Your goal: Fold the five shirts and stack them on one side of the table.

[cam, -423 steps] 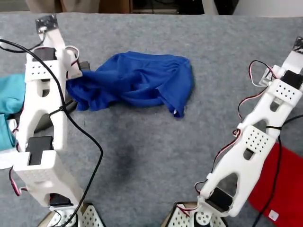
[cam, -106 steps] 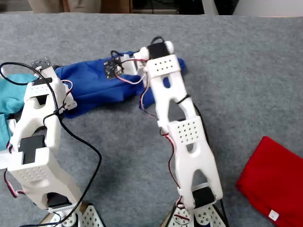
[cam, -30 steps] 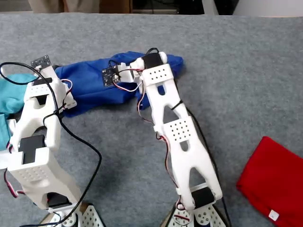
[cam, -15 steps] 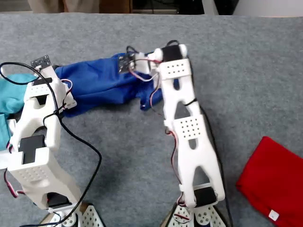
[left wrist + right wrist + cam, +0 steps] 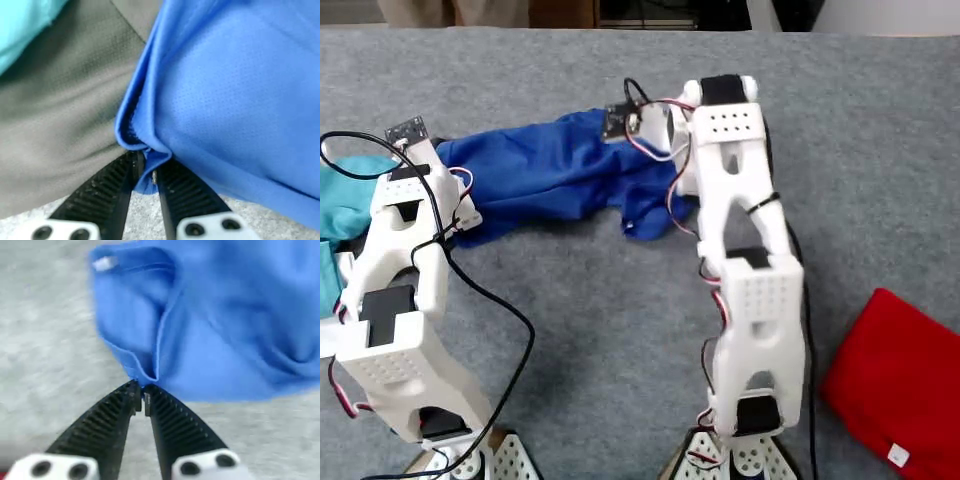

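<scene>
High view: grey felt bench [image 5: 570,330]; blue shirt [image 5: 540,175] lies drawn out across the far centre-left. Left end effector [image 5: 145,161] is clamped on its hem, and right end effector [image 5: 141,390] is clamped on a fold at the opposite end. Teal shirt [image 5: 340,205] at left edge, red shirt [image 5: 905,385] at near-right edge. Felt shows between the arms and far right.

I see a plain royal blue shirt [image 5: 550,175] across the far middle of the table [image 5: 580,340], whose cover is flecked mid-grey felt. At the left edge is a plain teal shirt [image 5: 342,205]. At the near right is a plain red shirt [image 5: 905,370] with a small white tag [image 5: 897,456]. The left arm [image 5: 395,260] and right arm [image 5: 750,290] are white, with black cables. My left gripper [image 5: 145,162] and right gripper [image 5: 141,392] are black and ribbed. Beside the blue shirt's left end is a dark grey, fine-meshed fabric [image 5: 65,100].
</scene>
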You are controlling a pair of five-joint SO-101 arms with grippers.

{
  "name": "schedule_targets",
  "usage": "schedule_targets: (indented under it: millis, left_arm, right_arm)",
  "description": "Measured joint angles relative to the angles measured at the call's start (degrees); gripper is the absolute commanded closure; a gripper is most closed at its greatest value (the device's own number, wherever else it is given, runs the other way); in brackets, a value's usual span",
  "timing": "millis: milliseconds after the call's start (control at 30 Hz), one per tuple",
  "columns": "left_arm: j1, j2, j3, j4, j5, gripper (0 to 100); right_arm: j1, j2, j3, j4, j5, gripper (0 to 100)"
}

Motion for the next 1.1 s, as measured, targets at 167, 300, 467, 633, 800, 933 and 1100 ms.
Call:
schedule_targets:
  millis: [167,300,467,633,800,933,1100]
  left_arm:
    - [0.0,0.0,0.0,0.0,0.0,97]
    - [0.0,0.0,0.0,0.0,0.0,97]
    - [0.0,0.0,0.0,0.0,0.0,97]
    - [0.0,0.0,0.0,0.0,0.0,97]
    - [0.0,0.0,0.0,0.0,0.0,97]
    - [0.0,0.0,0.0,0.0,0.0,97]
    - [0.0,0.0,0.0,0.0,0.0,97]
  right_arm:
    - [2.29,-12.75,25.23,-11.87,2.02,94.6]
    - [5.01,-19.16,42.99,-23.03,4.66,86.7]
    - [7.47,-22.42,50.73,-29.8,5.1,77.1]
    - [9.67,-23.12,51.08,-30.59,7.3,75.6]
    - [10.73,-25.58,51.25,-30.59,7.56,75.5]
    - [10.02,-26.46,52.48,-30.59,8.62,75.6]
    - [8.97,-27.16,56.53,-30.59,8.62,75.6]
